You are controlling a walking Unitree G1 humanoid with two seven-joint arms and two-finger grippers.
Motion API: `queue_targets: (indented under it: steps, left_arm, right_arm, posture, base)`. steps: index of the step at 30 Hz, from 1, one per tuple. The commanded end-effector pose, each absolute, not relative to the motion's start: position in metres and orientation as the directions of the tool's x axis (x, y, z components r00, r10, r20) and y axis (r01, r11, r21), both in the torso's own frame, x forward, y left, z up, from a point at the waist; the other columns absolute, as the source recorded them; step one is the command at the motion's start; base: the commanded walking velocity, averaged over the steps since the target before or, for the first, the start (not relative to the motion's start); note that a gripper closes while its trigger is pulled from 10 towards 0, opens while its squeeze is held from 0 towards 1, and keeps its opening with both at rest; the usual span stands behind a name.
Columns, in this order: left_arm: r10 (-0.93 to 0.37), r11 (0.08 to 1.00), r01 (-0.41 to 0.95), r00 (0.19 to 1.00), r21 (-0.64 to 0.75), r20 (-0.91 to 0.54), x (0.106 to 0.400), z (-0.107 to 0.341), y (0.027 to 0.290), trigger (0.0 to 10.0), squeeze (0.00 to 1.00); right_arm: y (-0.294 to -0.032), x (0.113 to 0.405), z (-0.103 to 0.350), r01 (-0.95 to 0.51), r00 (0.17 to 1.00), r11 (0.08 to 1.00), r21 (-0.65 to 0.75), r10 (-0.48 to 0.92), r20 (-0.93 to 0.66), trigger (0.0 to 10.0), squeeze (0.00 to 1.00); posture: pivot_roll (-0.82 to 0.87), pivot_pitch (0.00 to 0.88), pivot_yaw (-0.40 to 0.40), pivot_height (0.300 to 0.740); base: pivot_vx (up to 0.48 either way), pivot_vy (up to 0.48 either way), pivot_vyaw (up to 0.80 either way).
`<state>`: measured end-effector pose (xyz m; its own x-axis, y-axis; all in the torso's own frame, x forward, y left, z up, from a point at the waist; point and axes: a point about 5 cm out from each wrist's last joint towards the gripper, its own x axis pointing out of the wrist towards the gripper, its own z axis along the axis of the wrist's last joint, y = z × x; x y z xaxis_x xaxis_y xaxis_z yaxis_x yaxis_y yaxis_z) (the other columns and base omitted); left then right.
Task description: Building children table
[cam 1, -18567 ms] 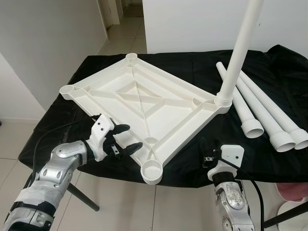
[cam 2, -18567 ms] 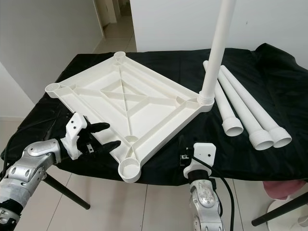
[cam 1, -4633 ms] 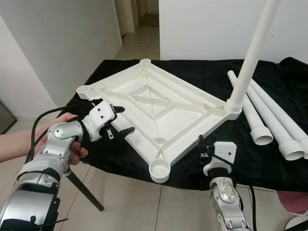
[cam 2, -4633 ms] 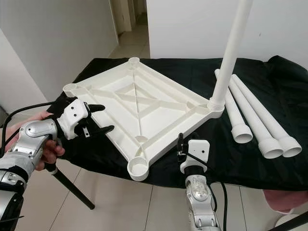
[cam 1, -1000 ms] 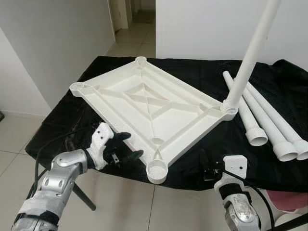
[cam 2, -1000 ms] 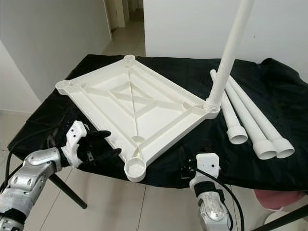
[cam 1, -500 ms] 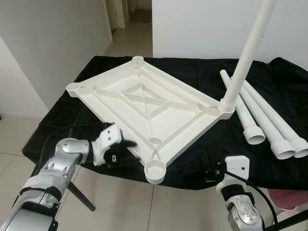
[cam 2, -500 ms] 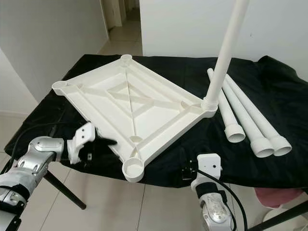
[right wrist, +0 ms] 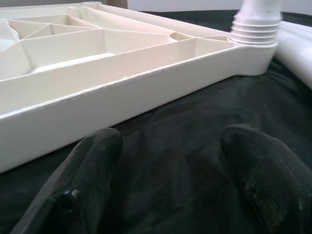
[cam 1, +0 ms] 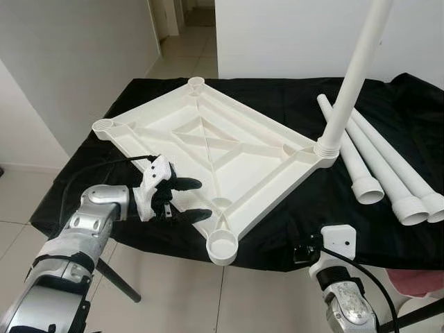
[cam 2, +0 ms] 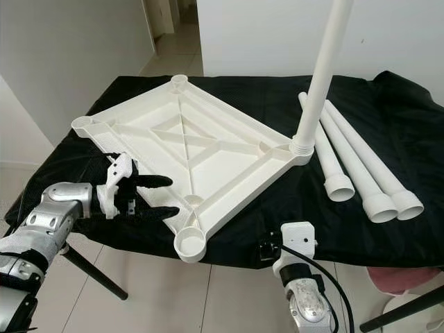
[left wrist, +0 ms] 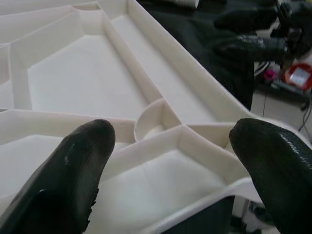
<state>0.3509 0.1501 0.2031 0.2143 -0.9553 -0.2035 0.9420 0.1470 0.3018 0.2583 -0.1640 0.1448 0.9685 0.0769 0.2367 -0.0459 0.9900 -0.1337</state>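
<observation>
Left pincer [cam 1: 186, 200], fingers apart, has moved in from the near desk [cam 1: 291, 104] edge to the upturned tabletop [cam 1: 208, 149]'s near-left rim; right pincer [right wrist: 168, 161] idle, apart. Grasp appears imminent.

A table draped in a crinkled black cloth [cam 1: 291, 111] fills the middle of the scene, the cloth hanging over its near edge; a dark slanted table leg [cam 1: 118, 281] shows below on the left. Under it lies a floor of pale glossy tiles [cam 1: 180, 291] with thin grout lines. A plain white wall [cam 1: 277, 35] rises behind, and a grey-white wall [cam 1: 69, 62] stands on the left. Between them a corridor [cam 1: 182, 24] leads away. At the lower right corner a pinkish object [cam 1: 416, 281] sits, too cropped to identify.
</observation>
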Motion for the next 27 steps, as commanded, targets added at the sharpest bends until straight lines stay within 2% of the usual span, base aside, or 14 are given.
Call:
queue_targets:
  steps: [1,2,4,8,16,18,24,27]
  left_arm:
    - [-0.953,0.031,0.959,0.114,0.283,-0.282,0.344,0.194,0.155,10.0,0.86]
    - [-0.948,0.013,0.958,0.103,0.288,-0.301,0.343,0.192,0.156,10.0,0.0]
    - [-0.948,0.013,0.958,0.103,0.288,-0.301,0.343,0.192,0.156,10.0,0.0]
    - [-0.913,-0.066,0.941,0.077,0.331,-0.401,0.338,0.181,0.164,10.0,0.0]
    - [-0.895,-0.107,0.935,0.058,0.338,-0.443,0.335,0.176,0.168,10.0,0.0]
    - [-0.881,-0.113,0.933,0.065,0.342,-0.469,0.335,0.173,0.169,10.0,0.0]
    - [-0.836,-0.054,0.929,0.158,0.365,-0.525,0.347,0.167,0.164,10.0,0.0]
    - [-0.824,-0.058,0.927,0.166,0.372,-0.542,0.348,0.166,0.163,10.0,0.0]
  right_arm:
    - [-0.161,0.258,0.142,-0.061,0.971,0.989,-0.137,0.09,0.221,10.0,0.0]
    - [-0.16,0.259,0.142,-0.064,0.97,0.988,-0.14,0.094,0.222,10.0,0.0]
    - [-0.16,0.259,0.142,-0.064,0.97,0.988,-0.14,0.094,0.222,10.0,0.0]
    - [-0.16,0.259,0.142,-0.071,0.97,0.987,-0.145,0.102,0.221,10.0,0.0]
    - [-0.158,0.259,0.141,-0.081,0.969,0.986,-0.147,0.112,0.221,10.0,0.0]
    - [-0.158,0.26,0.142,-0.081,0.969,0.986,-0.147,0.112,0.222,10.0,0.0]
    - [-0.158,0.26,0.144,-0.078,0.968,0.986,-0.147,0.11,0.227,10.0,0.0]
    - [-0.158,0.261,0.145,-0.077,0.967,0.986,-0.146,0.109,0.229,10.0,0.0]
  posture:
    - [-0.01,0.209,0.119,0.74]
    - [-0.01,0.207,0.119,0.74]
    - [-0.01,0.207,0.119,0.74]
    - [-0.01,0.198,0.12,0.74]
    - [-0.01,0.202,0.124,0.74]
    - [-0.01,0.206,0.125,0.74]
    - [-0.03,0.221,0.13,0.74]
    - [-0.03,0.221,0.13,0.74]
  base:
    - [0.0,0.0,0.0]
    - [0.0,0.0,0.0]
    - [0.0,0.0,0.0]
    - [0.0,0.0,0.0]
    - [0.0,0.0,0.0]
    - [0.0,0.0,0.0]
    - [0.0,0.0,0.0]
    - [0.0,0.0,0.0]
